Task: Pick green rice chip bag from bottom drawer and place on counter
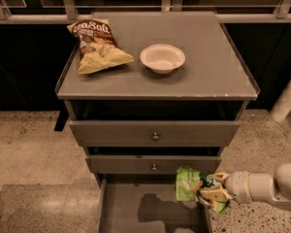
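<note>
- The two-finger gripper [210,194], on a white tubular arm [264,186] reaching in from the right edge, is seen low in the frame, over the right part of the open bottom drawer.
- The pale fingers are closed onto the small shiny green rice chip bag [186,183]. Crumpled green foil shows on both sides of the grip.
- The green rice chip bag is held clear of the drawer floor, in front of the right end of the middle drawer front. A dark shadow is cast on the floor below and to the left of it.
- The bottom drawer [136,212], a plain grey flat-floored box, is pulled out. Only its upper part is in frame.
- Above it, two shallower grey drawers with round metal knobs are noted: the middle drawer [153,165] and the top drawer [155,134], each pulled out a little.
- The counter [213,76], the flat grey rectangular cabinet top with pale worn edges, is seen from above.
- A larger brown-and-yellow "Sea Salt" chip bag [97,45] is lying flat on the left rear part of the counter.
- A round white bowl [162,58] is standing upright near the counter's middle, just right of the Sea Salt bag, apart from it.
- A speckled stone floor [34,149] is seen around the cabinet. A white post [287,98] is leaning at the right edge.
</note>
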Controlling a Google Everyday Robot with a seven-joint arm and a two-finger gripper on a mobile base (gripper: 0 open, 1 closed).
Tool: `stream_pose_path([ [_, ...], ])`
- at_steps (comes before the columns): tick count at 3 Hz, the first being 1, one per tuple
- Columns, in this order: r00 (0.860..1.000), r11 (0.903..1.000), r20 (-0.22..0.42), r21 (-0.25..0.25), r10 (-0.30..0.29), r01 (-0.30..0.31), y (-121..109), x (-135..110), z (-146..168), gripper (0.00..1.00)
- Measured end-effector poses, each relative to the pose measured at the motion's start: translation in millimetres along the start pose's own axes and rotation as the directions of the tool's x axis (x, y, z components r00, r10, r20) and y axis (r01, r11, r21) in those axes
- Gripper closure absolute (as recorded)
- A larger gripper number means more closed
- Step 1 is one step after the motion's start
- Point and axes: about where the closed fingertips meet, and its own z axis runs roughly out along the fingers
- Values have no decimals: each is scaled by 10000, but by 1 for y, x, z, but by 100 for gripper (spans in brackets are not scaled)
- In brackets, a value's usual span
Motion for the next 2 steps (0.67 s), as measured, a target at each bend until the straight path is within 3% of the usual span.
stream_pose_path([
  [1,9968,9968,-162,113,-784,786,24,-53,-29,100],
  [2,9819,9825,-518,296,-1821,1838,56,-111,-51,100],
])
